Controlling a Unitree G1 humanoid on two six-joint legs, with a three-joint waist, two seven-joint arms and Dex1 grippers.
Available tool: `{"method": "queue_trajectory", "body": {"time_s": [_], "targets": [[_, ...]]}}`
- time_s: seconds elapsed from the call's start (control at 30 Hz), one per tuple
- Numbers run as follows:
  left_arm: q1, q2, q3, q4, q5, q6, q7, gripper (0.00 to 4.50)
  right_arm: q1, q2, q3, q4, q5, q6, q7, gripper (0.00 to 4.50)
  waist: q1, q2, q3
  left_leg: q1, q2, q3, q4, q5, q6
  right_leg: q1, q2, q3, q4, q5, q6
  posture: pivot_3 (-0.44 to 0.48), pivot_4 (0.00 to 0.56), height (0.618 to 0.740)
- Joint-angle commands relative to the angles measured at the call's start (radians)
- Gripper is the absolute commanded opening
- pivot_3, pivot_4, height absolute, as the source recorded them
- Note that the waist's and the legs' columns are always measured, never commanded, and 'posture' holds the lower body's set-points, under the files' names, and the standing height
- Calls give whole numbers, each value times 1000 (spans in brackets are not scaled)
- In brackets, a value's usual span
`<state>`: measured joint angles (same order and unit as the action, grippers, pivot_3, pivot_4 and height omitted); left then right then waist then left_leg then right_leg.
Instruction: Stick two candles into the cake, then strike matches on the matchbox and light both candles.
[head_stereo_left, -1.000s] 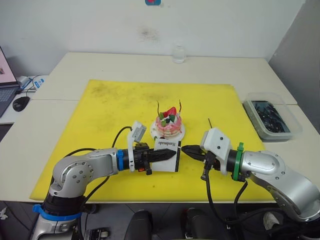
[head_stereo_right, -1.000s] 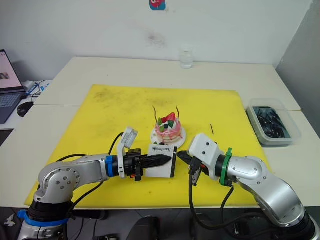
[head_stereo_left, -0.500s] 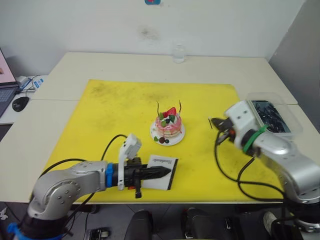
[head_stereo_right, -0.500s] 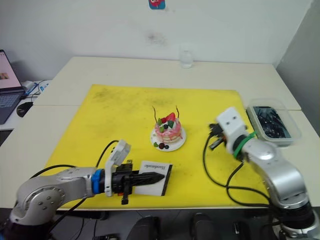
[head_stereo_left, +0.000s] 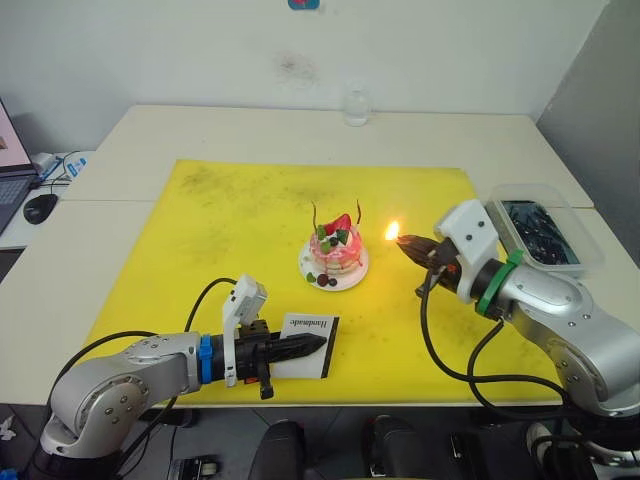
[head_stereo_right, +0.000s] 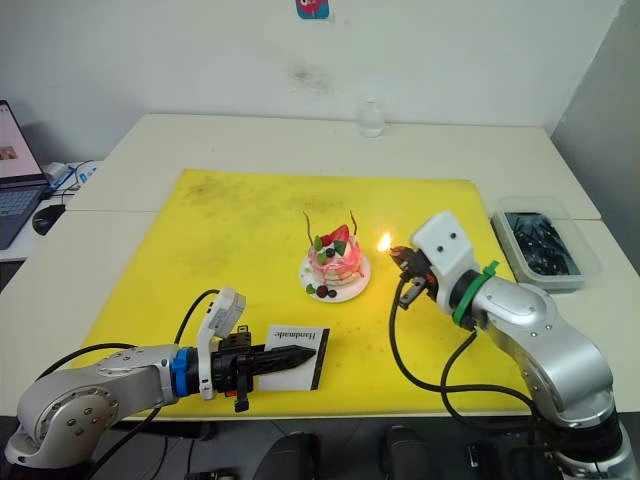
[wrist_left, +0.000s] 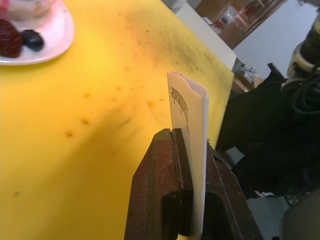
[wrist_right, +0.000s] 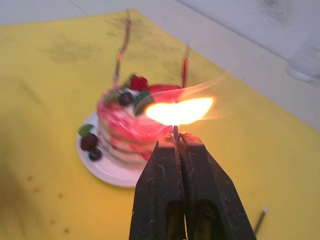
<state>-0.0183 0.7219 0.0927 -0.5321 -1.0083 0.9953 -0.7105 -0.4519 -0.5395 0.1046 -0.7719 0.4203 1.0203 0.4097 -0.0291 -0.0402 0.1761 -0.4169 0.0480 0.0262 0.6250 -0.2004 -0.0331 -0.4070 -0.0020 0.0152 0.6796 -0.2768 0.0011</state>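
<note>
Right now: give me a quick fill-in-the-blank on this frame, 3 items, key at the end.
1. The right claw is shut on a match whose tip is ____.
2. The left claw is shut on the ____.
3. The number of candles standing in the cake is ____.

Missing words: burning; matchbox; two

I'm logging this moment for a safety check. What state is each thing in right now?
Candles: both standing in the cake, unlit.
Cake: upright on its plate.
Match: burning, held beside the cake.
Second match: lying on the yellow mat, unlit.
Matchbox: gripped, near the mat's front edge.
Left gripper: shut on the matchbox.
Right gripper: shut on the match.
</note>
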Motion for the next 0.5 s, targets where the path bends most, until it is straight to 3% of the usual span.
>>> {"method": "queue_trajectory", "body": {"time_s": [0.03,0.27,0.5], "targets": [[0,12,-6,0,26,-33,-32,0,-70,36,58,-18,-1,8,-17,59,0,0,0,0,0,0,0,0,0,0,0,0,0,0,0,0,150,740],[-10,8,-22,10,60,-52,-52,0,-236,142,176,152,-95,-45,-65,59,0,0,0,0,0,1,0,0,0,0,-1,1,0,0,0,0,150,740],[-19,-10,-45,14,85,-66,-54,0,-292,206,248,319,-189,-180,-46,59,0,0,0,-1,0,1,0,0,0,-1,0,1,0,0,0,0,150,740]]}}
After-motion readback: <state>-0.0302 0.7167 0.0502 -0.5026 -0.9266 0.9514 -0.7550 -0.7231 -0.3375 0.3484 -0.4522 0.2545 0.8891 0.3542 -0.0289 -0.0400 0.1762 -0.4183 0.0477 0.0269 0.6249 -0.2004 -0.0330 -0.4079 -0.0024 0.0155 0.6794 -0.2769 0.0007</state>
